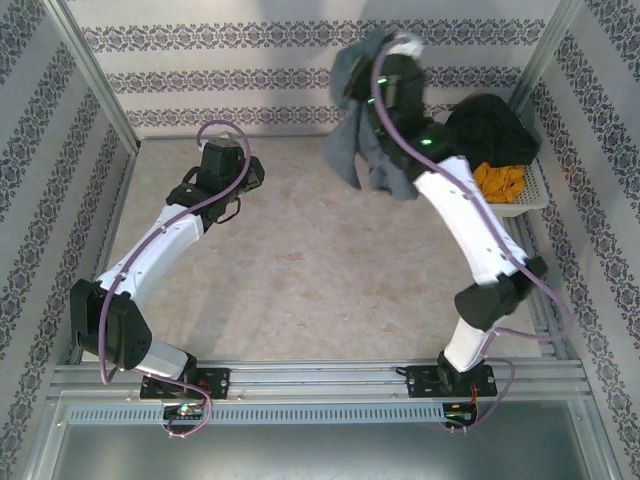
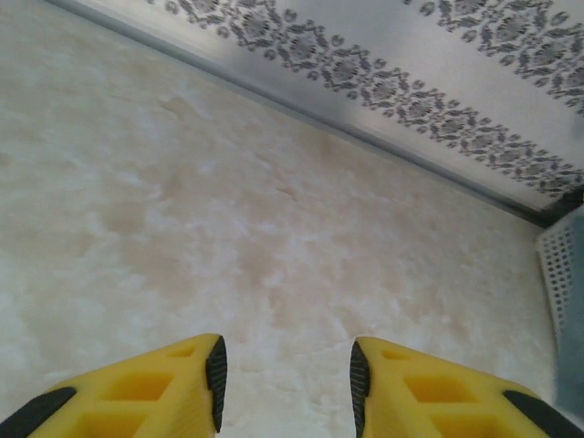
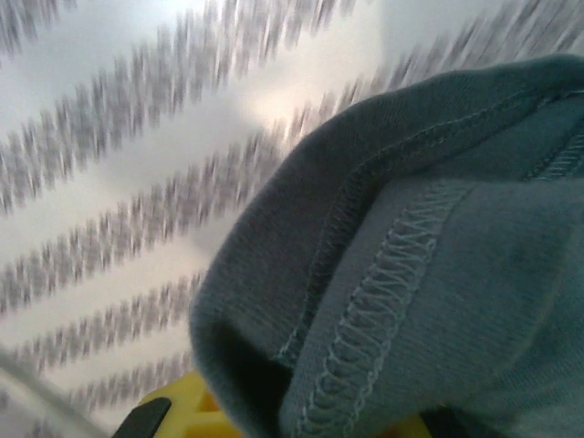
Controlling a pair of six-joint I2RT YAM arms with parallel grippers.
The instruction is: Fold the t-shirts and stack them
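- Tool on the left (image 2: 285, 374) hangs well above the bare, pale marbled surface (image 1: 300, 260), its yellow fingers (image 2: 173, 383) parted with a plain gap between the dark pads, released and carrying nothing.
- Left arm (image 1: 150, 250) reaches toward the far wall, well apart from any cloth.
- Slate blue-grey t-shirt (image 1: 355, 150) hangs crumpled in the air just right of centre toward the back of the surface, in front of the patterned back wall (image 1: 250, 80), draped around the raised right arm (image 1: 470, 230).
- Tool on the right (image 1: 395, 60) is clenched on the t-shirt's top; in the wrist view the stitched hem (image 3: 383, 292) lies across a yellow finger (image 3: 178, 406).
- White mesh basket (image 1: 535, 190) sits at the right edge, holding a dark garment (image 1: 490, 125) and an orange one (image 1: 500, 180) beside it.
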